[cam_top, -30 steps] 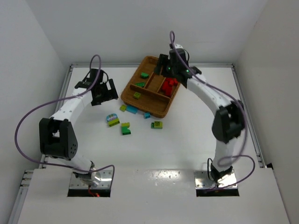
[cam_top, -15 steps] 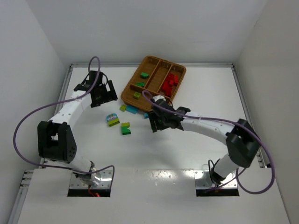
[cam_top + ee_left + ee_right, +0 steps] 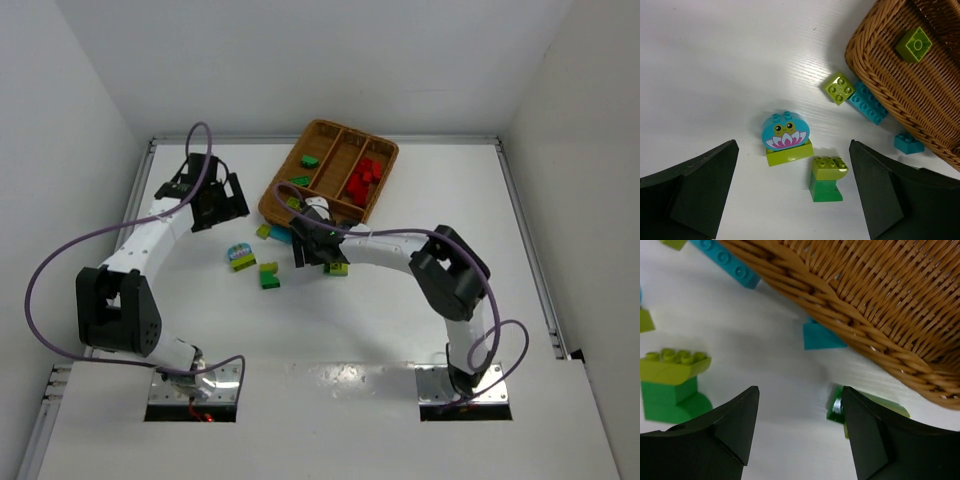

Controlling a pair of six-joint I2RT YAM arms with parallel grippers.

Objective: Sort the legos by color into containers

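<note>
The brown wicker tray [image 3: 383,150] holds red legos [image 3: 365,178] in its right container and green ones [image 3: 300,182] in its left. Loose on the table lie a frog-faced blue brick [image 3: 786,132], a lime-on-green stack [image 3: 827,179], a lime square [image 3: 839,88], a long blue brick [image 3: 867,102] and a small blue one [image 3: 822,335]. My left gripper [image 3: 220,205] hovers open left of the tray, above the frog brick. My right gripper [image 3: 800,390] stands open low over the table by the tray's near corner, and a green-and-lime brick [image 3: 837,407] sits half hidden at its right finger.
The tray's woven wall [image 3: 865,290] rises just beyond my right gripper's fingers. White walls close in the table at the back and both sides. The right arm's forearm [image 3: 380,250] stretches across the table in front of the tray.
My right arm has swung from above the tray down to the table before it, then further left towards the loose bricks. The left arm has barely shifted.
</note>
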